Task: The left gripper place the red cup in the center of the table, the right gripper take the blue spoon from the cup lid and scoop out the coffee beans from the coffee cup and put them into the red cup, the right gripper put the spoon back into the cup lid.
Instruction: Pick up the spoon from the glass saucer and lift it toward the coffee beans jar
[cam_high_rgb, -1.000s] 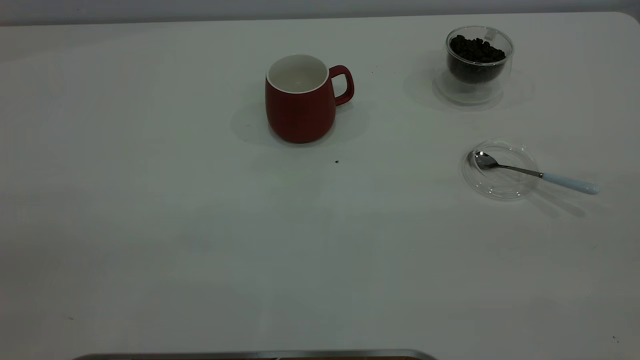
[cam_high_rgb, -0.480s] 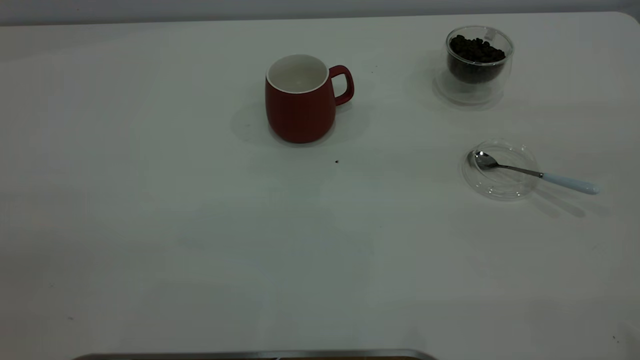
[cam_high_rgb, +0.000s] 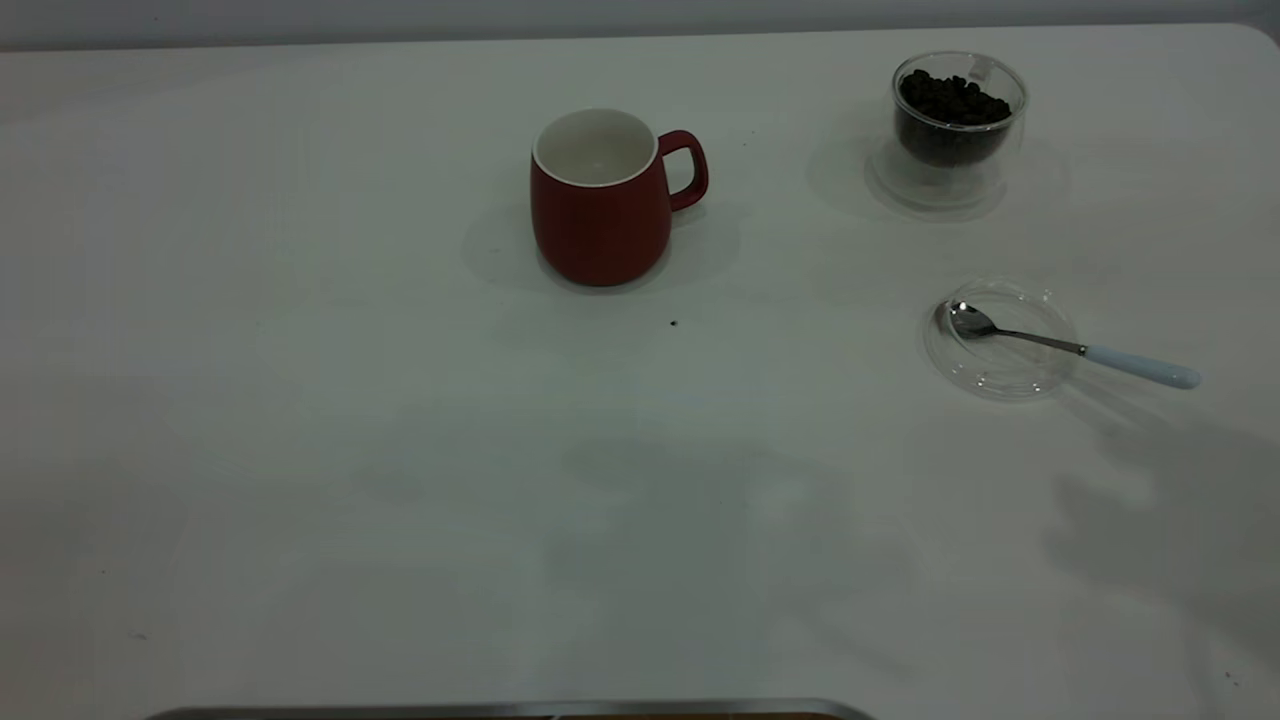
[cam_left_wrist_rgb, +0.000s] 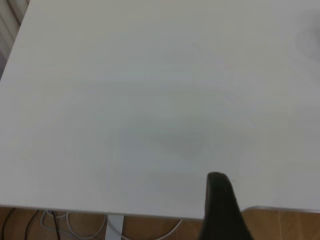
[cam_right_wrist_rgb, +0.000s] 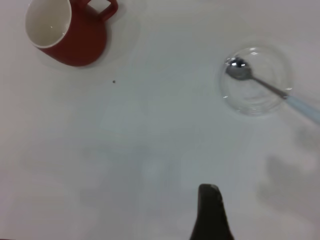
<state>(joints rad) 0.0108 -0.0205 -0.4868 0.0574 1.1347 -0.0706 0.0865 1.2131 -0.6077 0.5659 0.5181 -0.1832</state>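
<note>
the spoon rests bowl-down in the lid, handle overhanging for an easy grasp; whether either gripper is open, i cannot tell.

Each tool mostly out of frame.

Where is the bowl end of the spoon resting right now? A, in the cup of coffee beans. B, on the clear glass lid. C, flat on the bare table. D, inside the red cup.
B: the spoon has its metal bowl on the clear lid, its handle sticking out past the rim.
</note>
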